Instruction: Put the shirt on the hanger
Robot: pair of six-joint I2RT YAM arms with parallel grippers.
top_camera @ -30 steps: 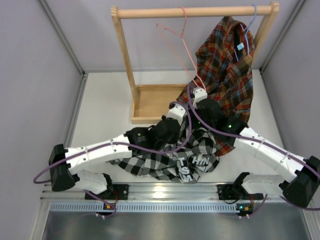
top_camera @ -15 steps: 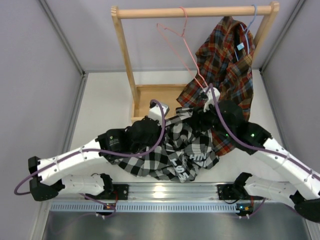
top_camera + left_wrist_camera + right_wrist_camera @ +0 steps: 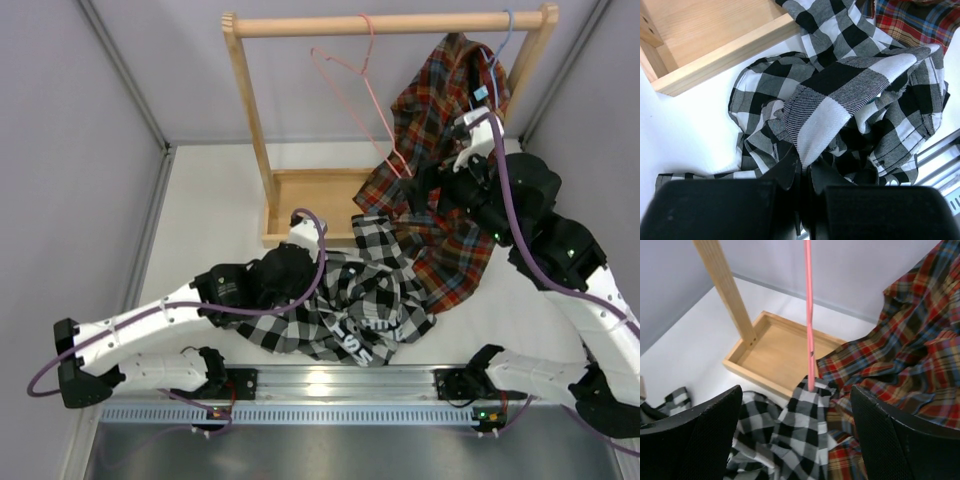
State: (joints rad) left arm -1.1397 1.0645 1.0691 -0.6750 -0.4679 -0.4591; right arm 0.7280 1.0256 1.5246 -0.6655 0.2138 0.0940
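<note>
left fingers [image 3: 785, 175] pinch the checked shirt [image 3: 825, 100], right fingers [image 3: 700, 435] spread; plaid shirt [image 3: 910, 355] seemingly crowds the hanger [image 3: 809, 315]

Pale grey walls [image 3: 90, 150], white tabletop [image 3: 210, 220], wooden clothes rack [image 3: 251, 110] with tray base

Wooden rack [image 3: 300, 24] w/ tray base [image 3: 310, 205]; red plaid shirt [image 3: 445, 120] hangs on lt blue hanger [image 3: 496, 60].

checked shirt [image 3: 365, 300] on table [image 3: 210, 220], pink hanger [image 3: 375, 90] on rail [image 3: 400, 23]
</note>
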